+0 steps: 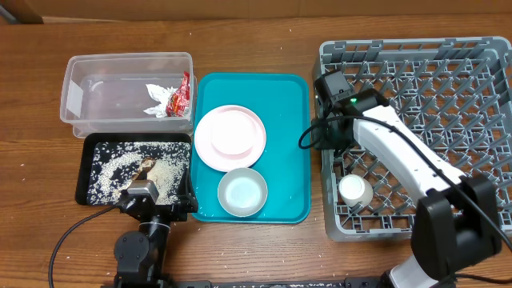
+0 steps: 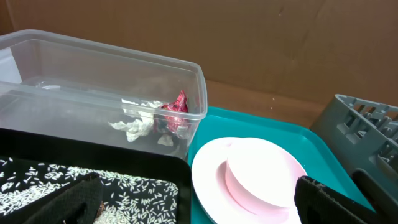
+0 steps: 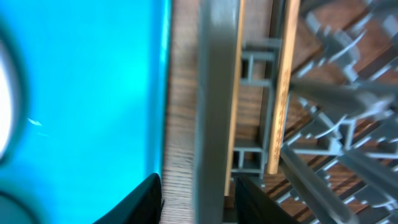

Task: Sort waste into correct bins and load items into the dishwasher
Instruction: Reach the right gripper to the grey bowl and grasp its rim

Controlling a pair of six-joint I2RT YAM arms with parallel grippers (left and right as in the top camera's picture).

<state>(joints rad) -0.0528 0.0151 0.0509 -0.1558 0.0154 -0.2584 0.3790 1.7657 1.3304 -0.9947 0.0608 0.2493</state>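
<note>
right tool (image 3: 199,202) hanging at rack (image 3: 211,74) left wall, fingers apart, straddling wall, not clamping anything. both chopsticks (image 3: 283,87) lying inside rack just ahead, long axis running along wall, in line with tool. left tool (image 2: 199,202) gaping wide over black tray (image 2: 93,151).

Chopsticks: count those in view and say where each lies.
2. Both lie in the grey dish rack along its wall nearest the teal tray: first chopstick beside the wall, second chopstick just inside it. The right arm hides them from overhead.
</note>
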